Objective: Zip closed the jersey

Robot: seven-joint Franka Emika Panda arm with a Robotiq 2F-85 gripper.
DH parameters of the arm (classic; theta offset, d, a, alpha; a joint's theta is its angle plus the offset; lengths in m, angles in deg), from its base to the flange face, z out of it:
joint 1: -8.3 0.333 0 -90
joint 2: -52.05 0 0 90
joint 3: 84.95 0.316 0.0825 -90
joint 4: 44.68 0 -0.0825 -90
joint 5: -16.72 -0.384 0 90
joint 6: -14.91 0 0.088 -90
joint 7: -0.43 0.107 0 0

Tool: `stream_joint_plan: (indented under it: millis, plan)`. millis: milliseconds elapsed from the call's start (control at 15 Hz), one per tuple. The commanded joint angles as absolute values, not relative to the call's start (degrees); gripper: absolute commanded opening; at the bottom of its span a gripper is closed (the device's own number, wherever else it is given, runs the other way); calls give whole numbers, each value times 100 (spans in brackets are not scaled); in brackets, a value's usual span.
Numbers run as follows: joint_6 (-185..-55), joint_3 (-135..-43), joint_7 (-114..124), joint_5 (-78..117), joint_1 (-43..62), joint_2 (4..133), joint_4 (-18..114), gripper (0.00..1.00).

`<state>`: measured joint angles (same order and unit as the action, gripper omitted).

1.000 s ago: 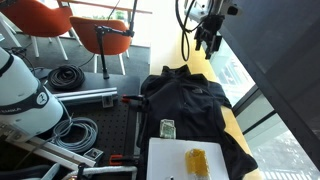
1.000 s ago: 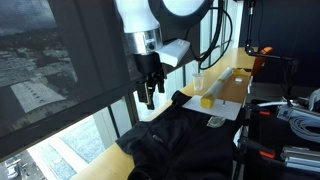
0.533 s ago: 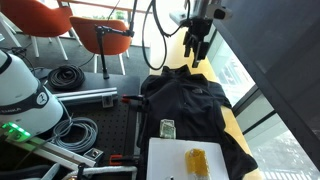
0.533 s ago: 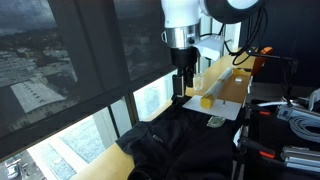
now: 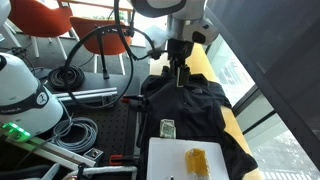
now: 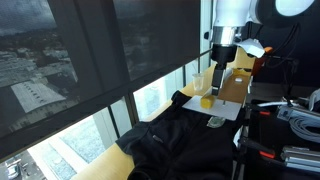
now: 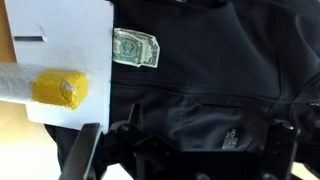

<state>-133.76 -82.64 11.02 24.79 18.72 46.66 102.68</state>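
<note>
The jersey (image 5: 197, 108) is a large black garment spread over the table, also in the other exterior view (image 6: 183, 142) and filling the wrist view (image 7: 225, 75). Its zipper cannot be made out. My gripper (image 5: 178, 78) hangs well above the jersey's middle, fingers pointing down; it also shows in an exterior view (image 6: 217, 86). In the wrist view the two fingers (image 7: 188, 150) stand wide apart over the dark fabric with nothing between them.
A white board (image 5: 172, 160) lies on the jersey's near end with the yellow end of a long tube on it; the tube (image 7: 60, 88) and board (image 7: 70, 35) show in the wrist view. A banknote (image 5: 167, 128) lies beside the board. Coiled cables (image 5: 68, 76) and orange chairs (image 5: 100, 35) stand nearby.
My arm has swung from the window side across to above the jersey's middle. The jersey, board and banknote have not moved.
</note>
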Motion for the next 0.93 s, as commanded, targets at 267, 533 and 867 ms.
stream_joint_plan:
  millis: [267,533,867]
  plan:
    - [-13405,-8058,1010,2379,1670,4467,10433,100]
    - [-13406,-8058,1010,2379,1670,4467,10433,100]
    - [-13406,-8058,1010,2378,1670,4467,10433,100]
